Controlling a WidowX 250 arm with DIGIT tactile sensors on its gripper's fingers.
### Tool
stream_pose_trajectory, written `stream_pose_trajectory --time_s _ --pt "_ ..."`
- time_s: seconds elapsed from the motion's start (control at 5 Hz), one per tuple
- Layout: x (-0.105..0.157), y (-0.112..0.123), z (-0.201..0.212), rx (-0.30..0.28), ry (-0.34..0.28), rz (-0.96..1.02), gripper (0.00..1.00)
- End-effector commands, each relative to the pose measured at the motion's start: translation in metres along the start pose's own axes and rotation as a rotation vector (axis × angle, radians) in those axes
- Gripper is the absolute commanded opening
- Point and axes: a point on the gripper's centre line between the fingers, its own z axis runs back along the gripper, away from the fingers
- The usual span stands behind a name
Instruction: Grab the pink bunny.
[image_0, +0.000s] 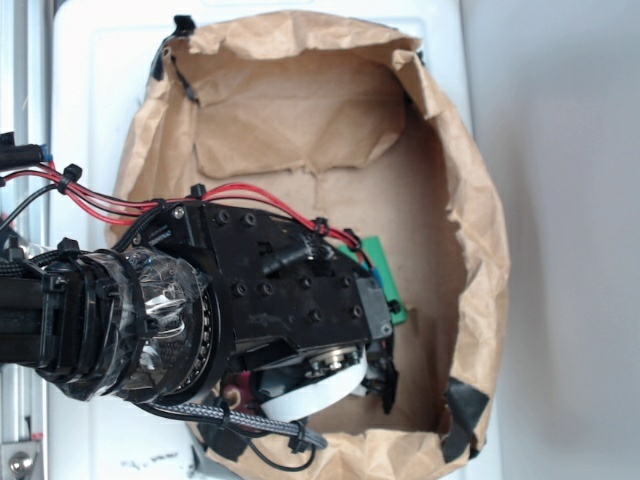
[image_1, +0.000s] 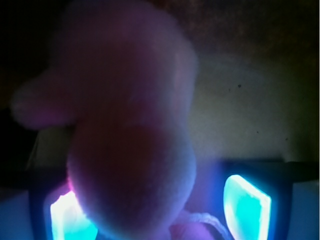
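Observation:
The pink bunny (image_1: 130, 125) fills the wrist view, a fuzzy pink plush shape seen very close and blurred. It lies between the two glowing pads of my gripper (image_1: 160, 207). The left pad (image_1: 70, 220) is against the plush, while a gap separates the right pad (image_1: 247, 207) from it. The jaws stand wide apart, so the gripper is open around the bunny. In the exterior view the gripper (image_0: 380, 380) is down low at the front of the paper-lined box, and the arm hides the bunny there.
Crumpled brown paper walls (image_0: 470, 250) ring the box on all sides. A green block (image_0: 385, 275) lies partly under the arm, just behind the gripper. The front paper wall (image_0: 400, 445) is close to the fingers.

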Motion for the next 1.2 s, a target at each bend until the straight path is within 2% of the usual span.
stream_pose_trajectory --time_s 0.0,0.4,0.6,0.8,1.0 --pt "0.0 0.004 -0.002 0.051 -0.025 0.036 0.0" --pt "-0.006 0.004 0.012 0.082 -0.016 0.079 0.0" --pt "-0.009 0.003 0.024 0.14 0.007 0.164 0.0" --pt "-0.027 0.004 0.047 0.235 0.018 0.367 0.0" --pt "-0.049 0.008 0.064 0.253 0.007 0.581 0.0"
